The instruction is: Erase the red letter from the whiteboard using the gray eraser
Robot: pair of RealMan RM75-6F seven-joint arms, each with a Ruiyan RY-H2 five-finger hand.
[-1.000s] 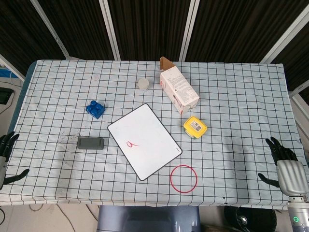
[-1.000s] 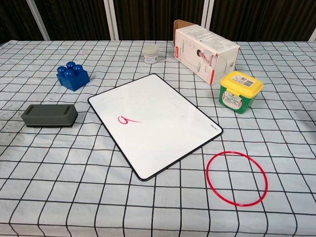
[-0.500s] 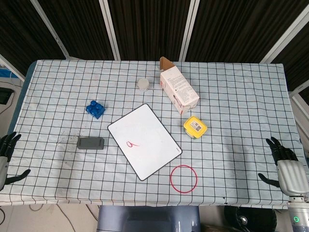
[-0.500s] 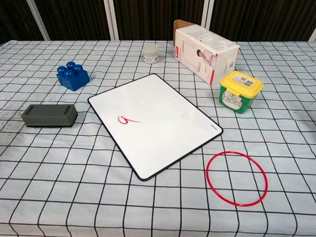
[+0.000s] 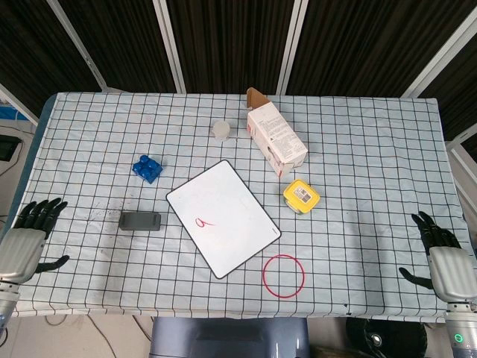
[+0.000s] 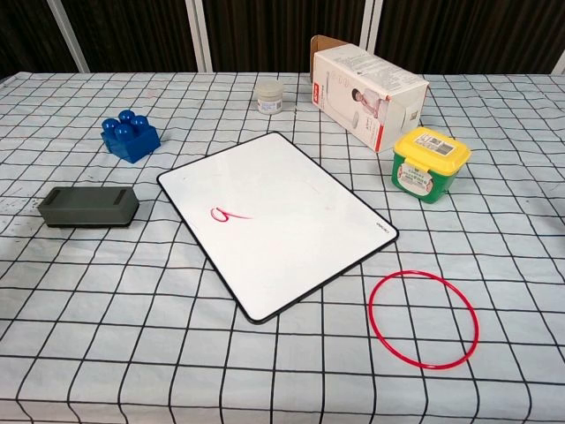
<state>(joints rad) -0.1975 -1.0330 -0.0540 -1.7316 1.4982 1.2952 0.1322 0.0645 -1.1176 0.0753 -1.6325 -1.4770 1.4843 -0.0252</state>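
A white whiteboard (image 5: 231,212) (image 6: 291,203) lies tilted at the table's middle, with a small red letter (image 5: 202,221) (image 6: 224,213) near its left edge. The gray eraser (image 5: 140,221) (image 6: 88,205) lies flat on the cloth just left of the board. My left hand (image 5: 26,242) is over the table's near left corner, fingers spread, well left of the eraser and holding nothing. My right hand (image 5: 442,261) hangs at the near right corner, fingers apart and empty. Neither hand shows in the chest view.
A blue toy block (image 5: 147,168) (image 6: 130,136) sits behind the eraser. A small white jar (image 5: 221,130), an open carton (image 5: 274,142) lying on its side and a yellow-lidded green tub (image 5: 301,196) stand behind and right of the board. A red ring (image 5: 283,275) lies near the front edge.
My left hand has moved rightward and further onto the table's near left corner. The right hand and all objects are unmoved.
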